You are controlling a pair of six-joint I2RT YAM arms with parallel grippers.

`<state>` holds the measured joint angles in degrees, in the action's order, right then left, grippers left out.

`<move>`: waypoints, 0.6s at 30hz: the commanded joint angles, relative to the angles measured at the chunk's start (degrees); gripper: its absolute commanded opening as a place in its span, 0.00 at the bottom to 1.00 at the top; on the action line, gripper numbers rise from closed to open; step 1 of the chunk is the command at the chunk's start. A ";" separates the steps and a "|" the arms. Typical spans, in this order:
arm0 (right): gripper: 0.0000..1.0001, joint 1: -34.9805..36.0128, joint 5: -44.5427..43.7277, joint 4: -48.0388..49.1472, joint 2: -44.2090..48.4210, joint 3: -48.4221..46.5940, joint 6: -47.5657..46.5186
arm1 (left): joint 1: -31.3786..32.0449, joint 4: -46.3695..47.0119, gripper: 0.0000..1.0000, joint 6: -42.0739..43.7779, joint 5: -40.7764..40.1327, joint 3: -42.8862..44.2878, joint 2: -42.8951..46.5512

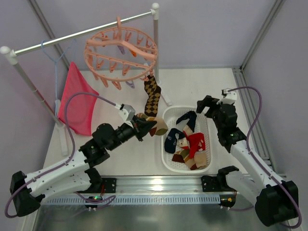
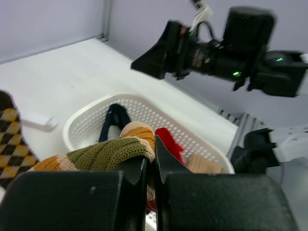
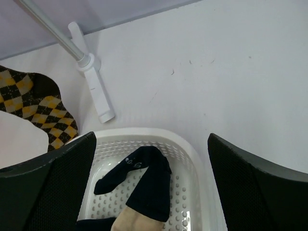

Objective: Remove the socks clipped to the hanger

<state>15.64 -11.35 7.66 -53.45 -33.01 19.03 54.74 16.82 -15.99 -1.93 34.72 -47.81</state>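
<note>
The salmon-pink ring hanger (image 1: 120, 50) hangs from the rack rail, with a brown-tan diamond sock (image 1: 153, 96) dangling from a peg at its near right edge. My left gripper (image 1: 146, 127) is shut on a striped sock (image 1: 159, 126) just left of the white basket (image 1: 179, 108). In the left wrist view the striped sock (image 2: 110, 151) is pinched between the closed jaws (image 2: 153, 161). My right gripper (image 1: 204, 107) hovers open over the basket's far end, holding nothing. Below its fingers (image 3: 151, 142) lies a navy sock (image 3: 144, 183).
The basket holds several socks, among them a red one (image 1: 195, 142). A large pink-red cloth (image 1: 77, 103) hangs on a thin blue wire hanger (image 1: 53, 55) at the left of the rail (image 1: 82, 32). The rack's white foot (image 3: 94, 82) lies on the table beside the basket.
</note>
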 commanded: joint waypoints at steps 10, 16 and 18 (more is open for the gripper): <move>0.97 -5.53 6.70 2.63 6.25 10.69 6.46 | 5.98 2.87 0.00 -7.40 10.55 6.32 -4.65; 0.97 -5.79 4.33 -0.45 9.06 12.19 5.67 | 12.49 3.39 0.01 -5.02 8.53 7.91 -11.42; 0.97 -5.88 3.97 -1.42 10.38 12.18 5.50 | 13.20 5.05 0.00 -5.37 8.96 7.99 -14.13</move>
<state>10.15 -6.09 6.94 -45.28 -20.86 24.36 66.85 18.81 -22.17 7.11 40.40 -59.90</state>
